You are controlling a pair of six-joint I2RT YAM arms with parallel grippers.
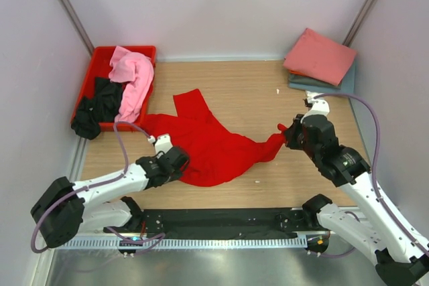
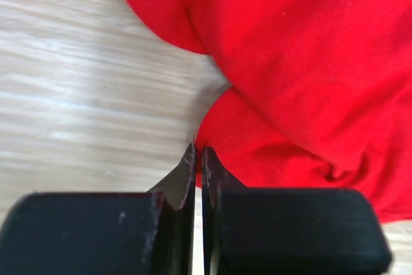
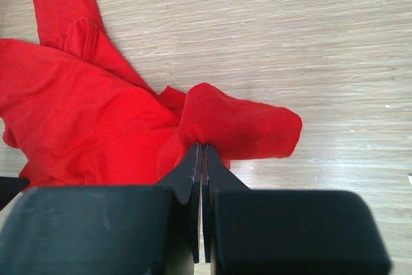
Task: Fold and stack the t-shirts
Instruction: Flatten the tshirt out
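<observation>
A bright red t-shirt (image 1: 214, 145) lies crumpled across the middle of the wooden table. My left gripper (image 1: 175, 163) is low at its near-left edge. In the left wrist view the gripper (image 2: 199, 149) is shut, its tips pinching the very edge of the red cloth (image 2: 302, 62). My right gripper (image 1: 287, 133) holds the shirt's right end. In the right wrist view that gripper (image 3: 202, 146) is shut on a bunched fold of the red t-shirt (image 3: 96, 120). A folded salmon pink t-shirt (image 1: 320, 55) rests on a folded grey-blue one (image 1: 348, 84) at the back right.
A red plastic crate (image 1: 100, 58) stands at the back left, with a light pink shirt (image 1: 134, 75) and a black shirt (image 1: 94, 108) hanging over its rim. Pale walls close in the table on three sides.
</observation>
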